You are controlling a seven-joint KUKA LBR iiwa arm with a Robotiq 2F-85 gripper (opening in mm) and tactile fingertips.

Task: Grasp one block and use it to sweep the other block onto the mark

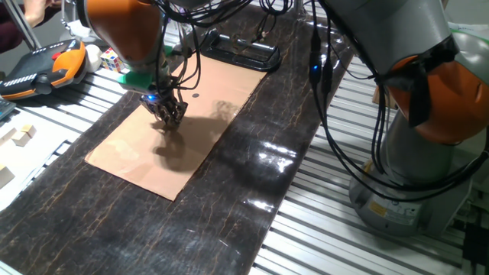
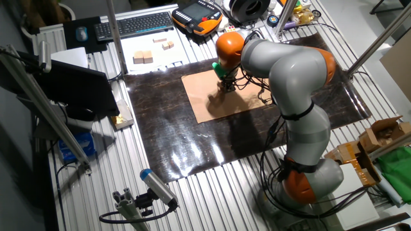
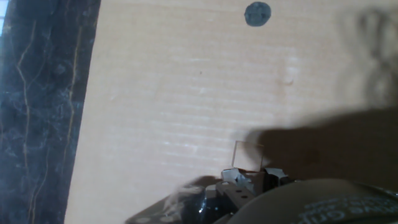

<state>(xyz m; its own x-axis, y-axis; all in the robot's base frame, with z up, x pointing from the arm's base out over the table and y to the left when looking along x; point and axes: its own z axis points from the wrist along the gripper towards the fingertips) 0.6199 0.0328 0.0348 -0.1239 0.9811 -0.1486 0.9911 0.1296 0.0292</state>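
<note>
My gripper (image 1: 170, 116) is low over the tan cardboard sheet (image 1: 130, 156), near its middle. In the hand view a small tan block (image 3: 249, 155) sits right at the fingertips (image 3: 233, 177), and the jaws stand narrow against its sides. The mark (image 3: 257, 14) is a black round dot on the cardboard, ahead of the gripper and well apart from the block. In one fixed view the mark (image 1: 196, 96) lies just right of the gripper. The other block is hidden. In the other fixed view the gripper (image 2: 226, 85) hangs under the orange wrist.
The cardboard rests on a dark marbled mat (image 1: 229, 206). Spare wooden blocks (image 1: 23, 136) lie on the slatted table at the left, beside a teach pendant (image 1: 46, 67) and a multicoloured puzzle cube (image 1: 111, 59). A black frame (image 1: 241, 52) lies behind the cardboard. Cables hang above.
</note>
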